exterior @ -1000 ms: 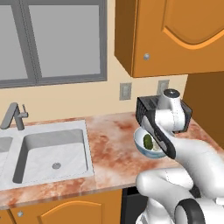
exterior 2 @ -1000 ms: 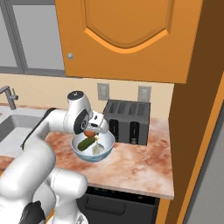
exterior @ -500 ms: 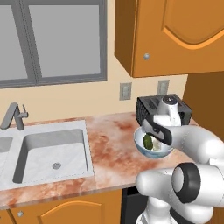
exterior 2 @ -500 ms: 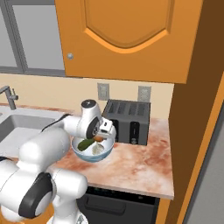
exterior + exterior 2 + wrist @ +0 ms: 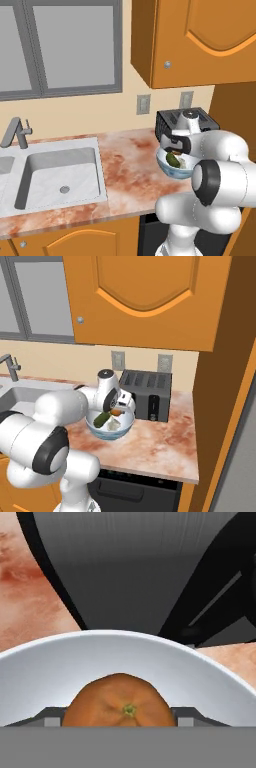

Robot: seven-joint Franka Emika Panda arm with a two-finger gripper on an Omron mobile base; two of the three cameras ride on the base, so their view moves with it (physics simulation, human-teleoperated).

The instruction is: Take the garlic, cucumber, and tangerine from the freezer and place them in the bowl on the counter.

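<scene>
While over bowl (image 5: 210,677) by toaster (image 5: 147,393), gripper (image 5: 120,717) pinching tangerine (image 5: 120,702), cucumber (image 5: 101,418) + garlic (image 5: 112,426) inside

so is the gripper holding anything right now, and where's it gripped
The gripper holds the tangerine by its two opposite sides, one finger on each, over the bowl.

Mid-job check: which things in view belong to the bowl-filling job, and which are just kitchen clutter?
Part of the job:
- tangerine, between the fingers of the hand, over the bowl
- bowl
- cucumber, in the bowl
- garlic, in the bowl
- counter

Just there:
- toaster, behind the bowl
- sink
- tap
- wall sockets
</scene>
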